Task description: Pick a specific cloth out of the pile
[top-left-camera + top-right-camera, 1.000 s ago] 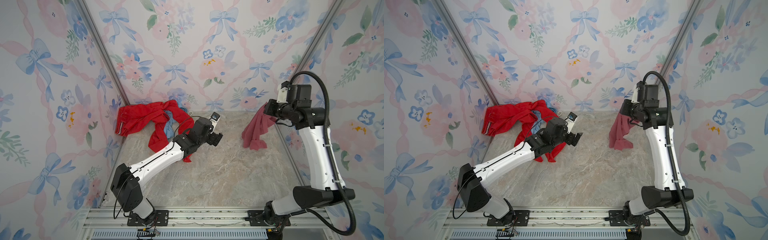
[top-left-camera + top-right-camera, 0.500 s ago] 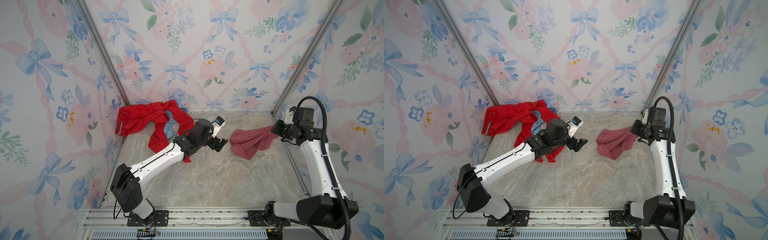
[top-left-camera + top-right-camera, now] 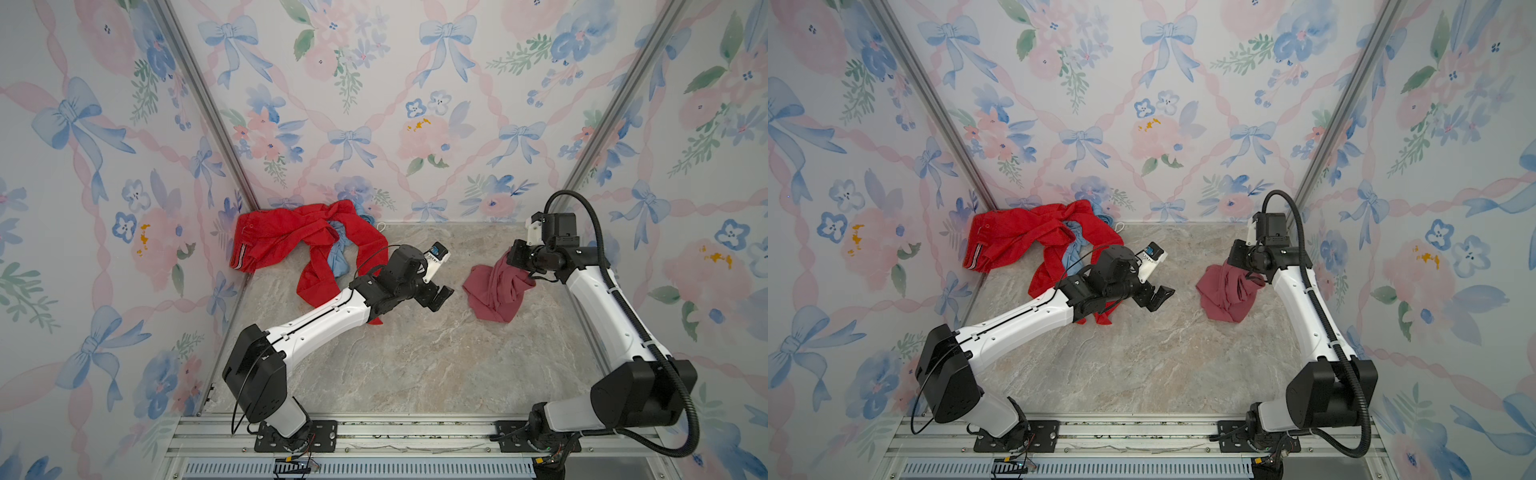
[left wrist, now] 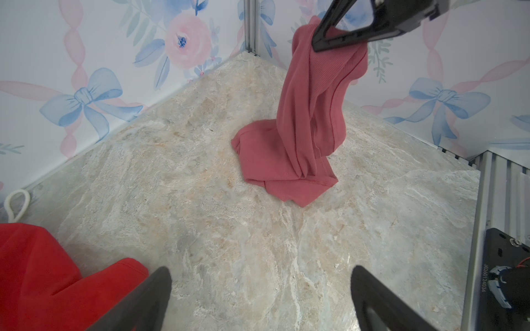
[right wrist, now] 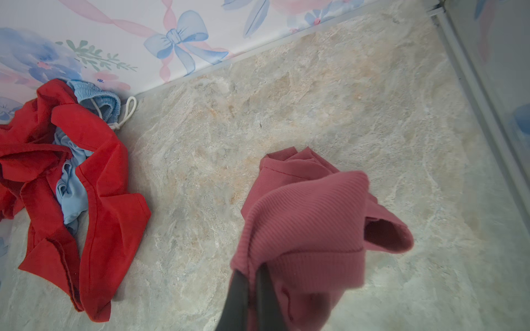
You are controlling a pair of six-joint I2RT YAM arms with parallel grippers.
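Observation:
The dusty rose cloth (image 3: 494,291) (image 3: 1225,293) hangs from my right gripper (image 3: 513,255) (image 3: 1233,257), which is shut on its upper edge; its lower part lies folded on the marble table. The right wrist view shows the fingers (image 5: 238,292) pinching ribbed pink fabric (image 5: 309,223). The pile sits in the far left corner: red trousers (image 3: 291,237) (image 3: 1017,237) (image 5: 94,177) tangled with a light blue cloth (image 3: 337,257) (image 5: 71,195). My left gripper (image 3: 440,297) (image 4: 261,275) is open over bare table between pile and cloth (image 4: 301,129).
A white drawstring loop (image 3: 381,226) (image 5: 130,110) lies by the back wall beside the pile. Floral walls close in the table (image 3: 415,353) on three sides. A metal rail (image 3: 415,432) with both arm bases runs along the front.
My right gripper came down from high at the right and shifted left, so the cloth's lower end now rests bunched on the table. My left gripper moved a little, mostly toward the front, still open.

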